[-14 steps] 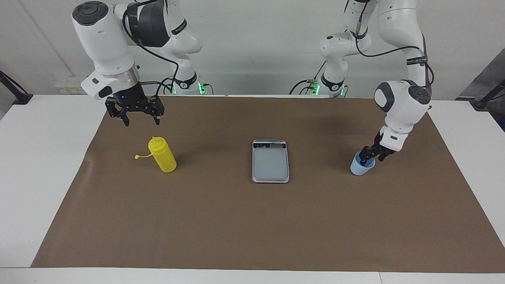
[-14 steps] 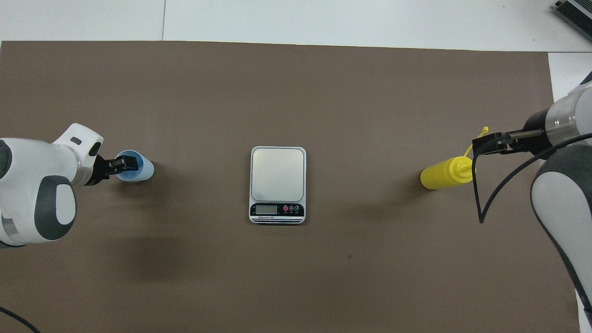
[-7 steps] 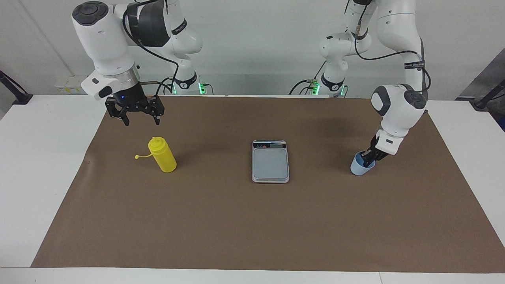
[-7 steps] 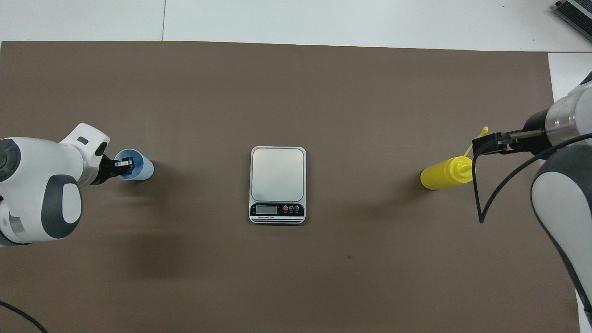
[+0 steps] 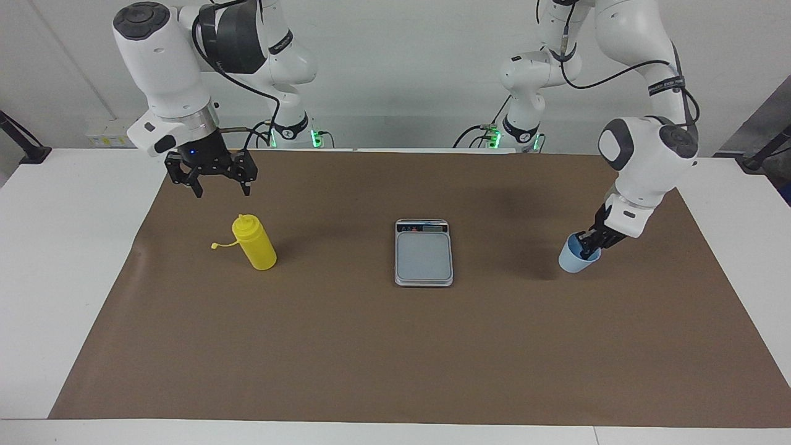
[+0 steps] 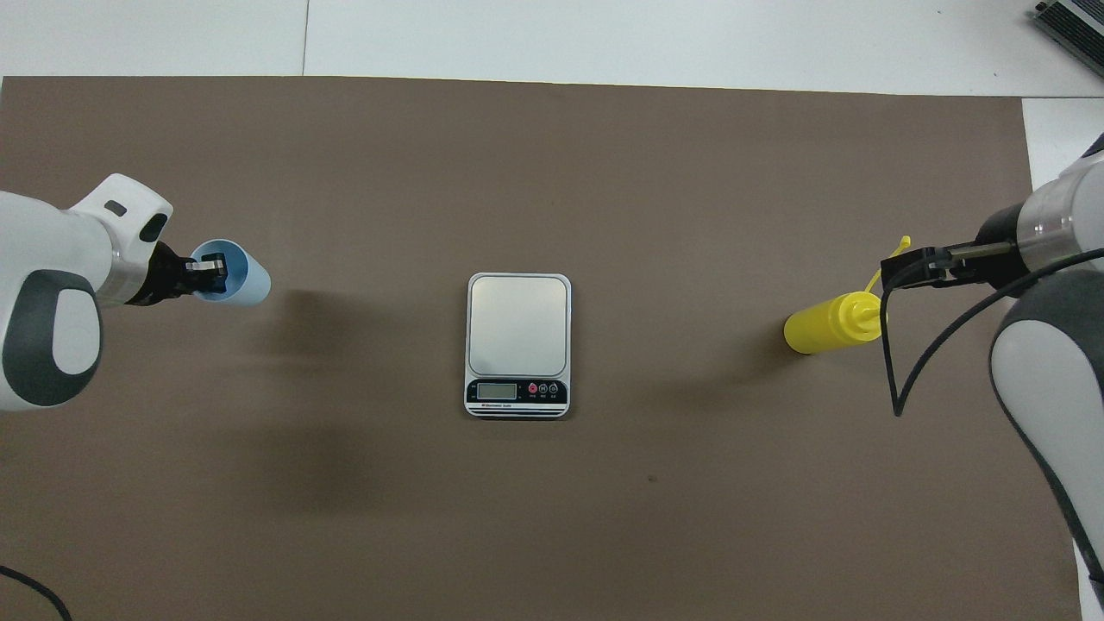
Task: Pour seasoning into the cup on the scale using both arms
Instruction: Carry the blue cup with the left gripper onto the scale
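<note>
The bench carries a brown mat, and the two arms reach in over its two ends. The right arm waits with the right jaws spread wide and holding nothing, up in the air just above the yellow seasoning bottle, which stands upright on the mat below them with its small tethered cap hanging out to one side. The left arm is the busy one: the left jaws are clenched on the rim of the pale blue cup, one finger inside the mouth and one outside. In the overhead view the cup hangs about upright from these jaws, and its shadow falls apart from it, so I judge it lifted off the mat.

The scale lies in the middle of the mat, well apart from both jaws, its weighing plate bare.

The step in hand looks like carrying the cup to the scale. The next move calls for the left jaws to bring the cup over the plate, keep it level and set it down upright before letting go; a rim pinch may let it swing or tip. The bottle is not yet grasped.
</note>
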